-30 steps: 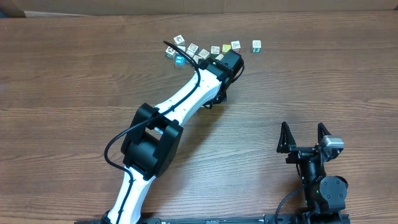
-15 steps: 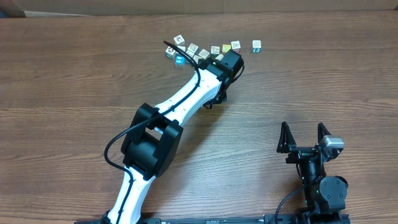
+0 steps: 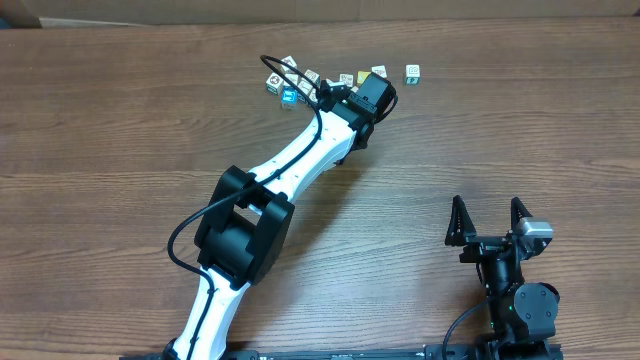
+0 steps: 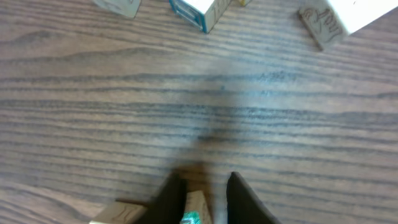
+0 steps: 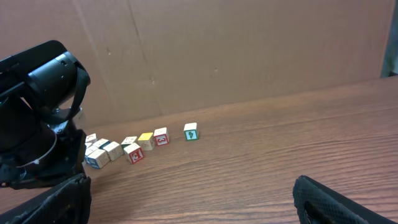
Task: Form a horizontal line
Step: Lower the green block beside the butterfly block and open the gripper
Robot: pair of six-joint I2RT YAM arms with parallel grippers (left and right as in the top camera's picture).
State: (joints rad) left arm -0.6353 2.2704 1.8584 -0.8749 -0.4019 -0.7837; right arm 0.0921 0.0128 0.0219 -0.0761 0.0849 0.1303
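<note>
Fingers [image 4: 174,199] of the left gripper [image 4: 202,183] are nearly shut on nothing; a small wooden cube [image 4: 194,211] with a green mark lies beyond them at the bottom of the left wrist view. Another pale block lies just beside the outer side of one finger. The horizontal line [image 3: 362,76], here a loose row of tiny picture cubes, lies near the far edge of the desk [image 3: 100,150], just beyond the black head of the left arm, which hides its fingers from overhead. One white and green cube [image 3: 412,72] stands apart at the row's right end, and an irregular cluster [image 3: 288,80] of similar cubes lies at its left end. A few cubes show ahead of the fingertips, apart from them; which ones they are is unclear. The right gripper [image 3: 487,203] hangs near the desk's near right corner, well apart from the row, its fingers spread wide on nothing.
</note>
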